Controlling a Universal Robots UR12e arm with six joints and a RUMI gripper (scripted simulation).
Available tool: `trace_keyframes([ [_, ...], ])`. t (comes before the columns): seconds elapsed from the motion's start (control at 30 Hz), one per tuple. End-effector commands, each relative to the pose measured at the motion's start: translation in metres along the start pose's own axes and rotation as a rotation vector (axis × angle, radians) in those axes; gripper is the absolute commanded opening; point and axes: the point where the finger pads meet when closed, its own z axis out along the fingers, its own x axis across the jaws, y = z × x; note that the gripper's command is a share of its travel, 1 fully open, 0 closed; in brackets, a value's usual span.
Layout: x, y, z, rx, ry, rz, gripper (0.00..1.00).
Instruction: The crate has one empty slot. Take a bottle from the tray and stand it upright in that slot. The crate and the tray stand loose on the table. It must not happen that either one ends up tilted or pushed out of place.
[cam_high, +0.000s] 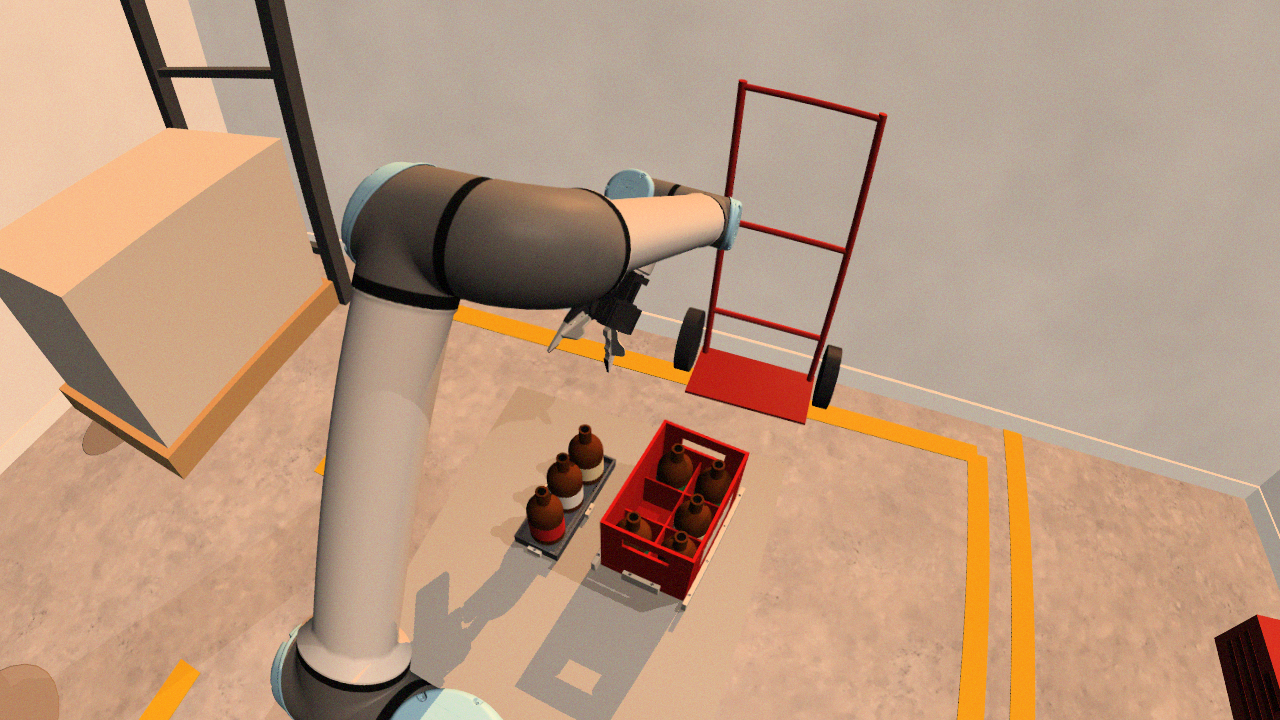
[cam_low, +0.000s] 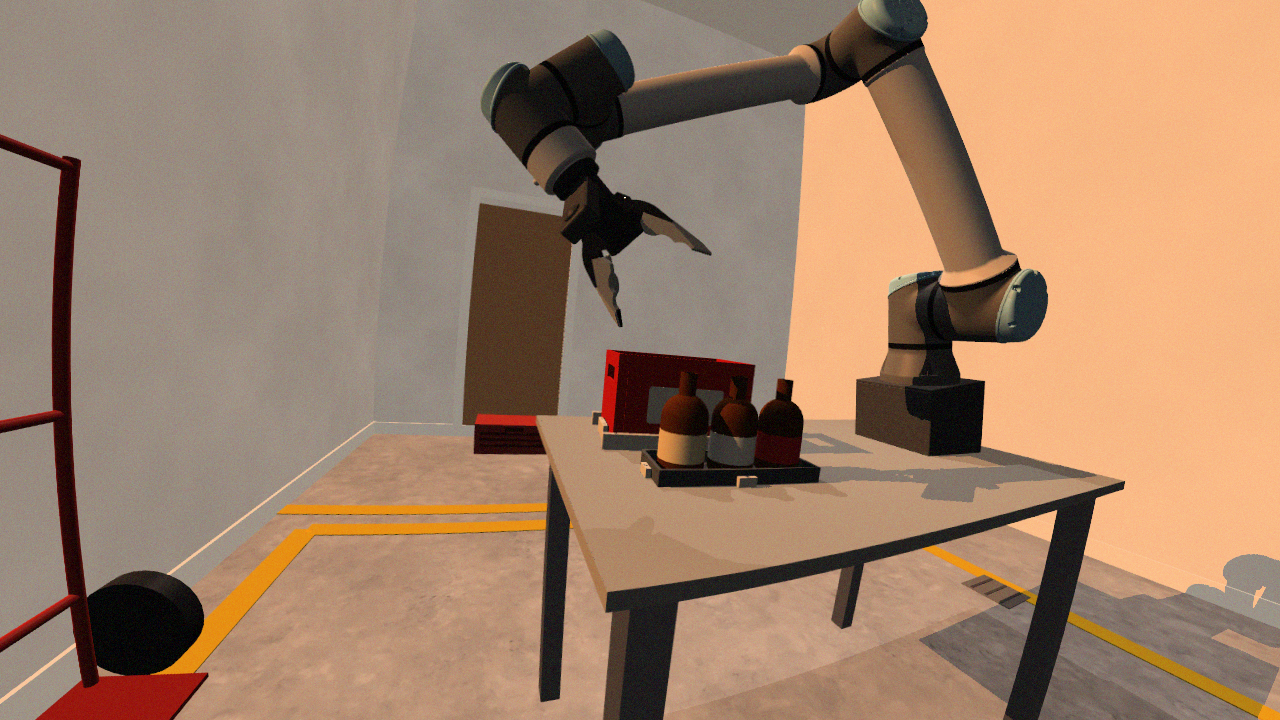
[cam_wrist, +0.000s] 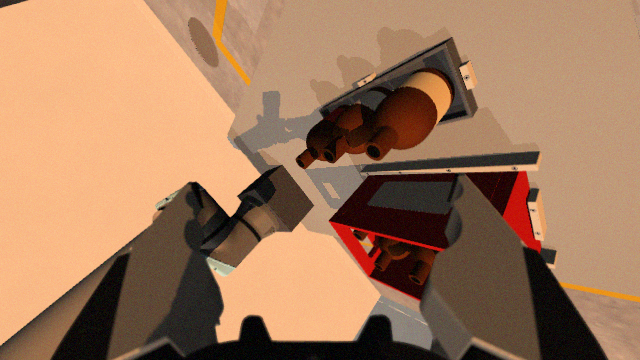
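Three brown bottles stand upright in a row on a dark tray (cam_high: 524, 536) (cam_low: 733, 475) (cam_wrist: 463, 104): one with a red label (cam_high: 545, 516) (cam_low: 779, 429), one with a grey label (cam_high: 564, 481) (cam_low: 733, 429), one with a cream label (cam_high: 586, 454) (cam_low: 682, 429) (cam_wrist: 410, 117). Beside the tray stands the red crate (cam_high: 640, 560) (cam_low: 626, 394) (cam_wrist: 517, 200) with several bottles in it. Its middle slot (cam_high: 650, 495) on the tray side is empty. My gripper (cam_high: 581, 351) (cam_low: 662, 286) (cam_wrist: 322, 179) is open and empty. It hangs high above the table's far end, tilted toward the tray and crate.
The table (cam_low: 716, 537) carries the arm's dark pedestal (cam_low: 917, 411) at one end. On the floor are a red hand truck (cam_high: 787, 241) (cam_low: 62, 358), a large box on a pallet (cam_high: 152, 268), and another red crate (cam_low: 505, 434) (cam_high: 1253, 662).
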Motion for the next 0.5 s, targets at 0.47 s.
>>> trace_keyframes([
  [0.47, 0.065, 0.11, 0.007, 0.18, 0.216, 0.056, 1.0],
])
